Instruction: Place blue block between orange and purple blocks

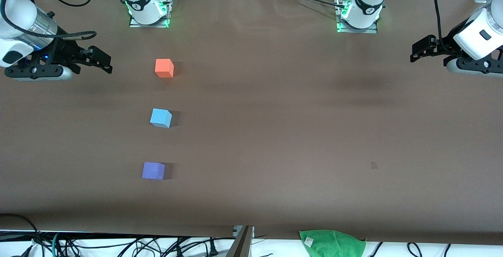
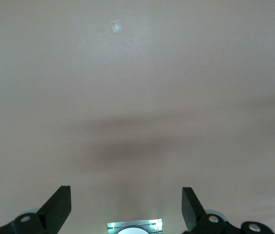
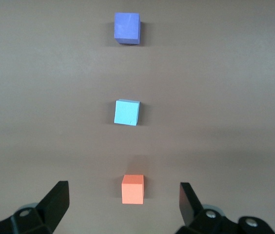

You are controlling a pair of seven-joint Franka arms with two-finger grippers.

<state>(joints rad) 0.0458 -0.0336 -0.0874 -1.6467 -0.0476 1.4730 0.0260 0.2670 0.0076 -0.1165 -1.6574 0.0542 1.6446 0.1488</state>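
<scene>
Three cubes lie in a line on the brown table toward the right arm's end. The orange block [image 1: 164, 68] is farthest from the front camera, the blue block [image 1: 160, 118] is in the middle, and the purple block [image 1: 153, 170] is nearest. The right wrist view shows the orange block [image 3: 132, 189], the blue block [image 3: 127, 112] and the purple block [image 3: 127, 28] in the same line. My right gripper [image 1: 103, 61] is open and empty, up in the air beside the orange block. My left gripper [image 1: 417, 50] is open and empty at the left arm's end, over bare table [image 2: 137, 97].
A green cloth [image 1: 332, 243] lies at the table edge nearest the front camera. A small mark [image 1: 373, 165] is on the tabletop. The arm bases [image 1: 148, 11] [image 1: 357, 17] stand along the table edge farthest from the front camera. Cables hang along the nearest edge.
</scene>
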